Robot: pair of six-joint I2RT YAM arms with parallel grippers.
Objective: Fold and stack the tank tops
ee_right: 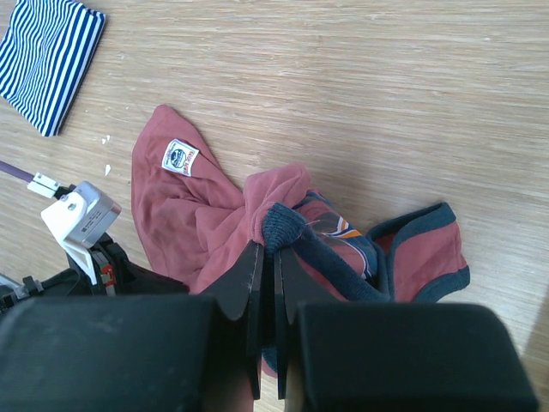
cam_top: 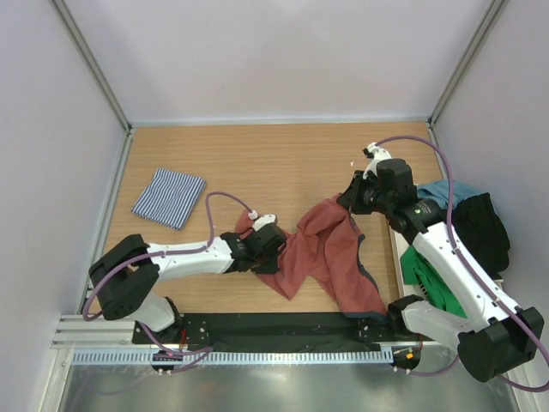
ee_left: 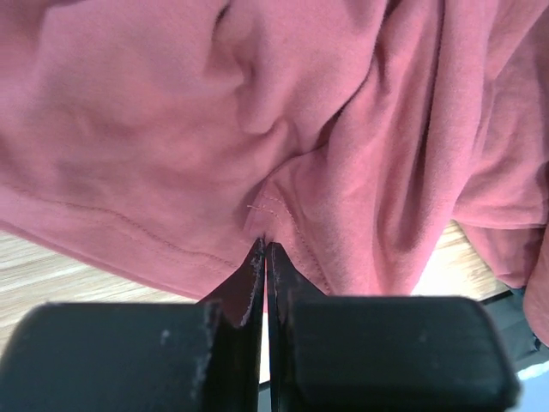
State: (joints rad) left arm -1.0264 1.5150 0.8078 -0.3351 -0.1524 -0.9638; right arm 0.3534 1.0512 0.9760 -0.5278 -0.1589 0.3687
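Note:
The rust-red tank top lies crumpled at the table's near middle, lifted at two places. My left gripper is shut on its hem at the left side; in the left wrist view the jaws pinch a stitched fold of the red cloth. Over at the top's upper right corner, my right gripper is shut on the dark blue trim, close above the tips. Its white label faces up. The navy-and-white striped tank top lies folded at the far left, also visible in the right wrist view.
A pile of other clothes, black, green and teal, sits off the table's right edge beside the right arm. A black strip runs along the near edge. Pale walls close the table in on three sides.

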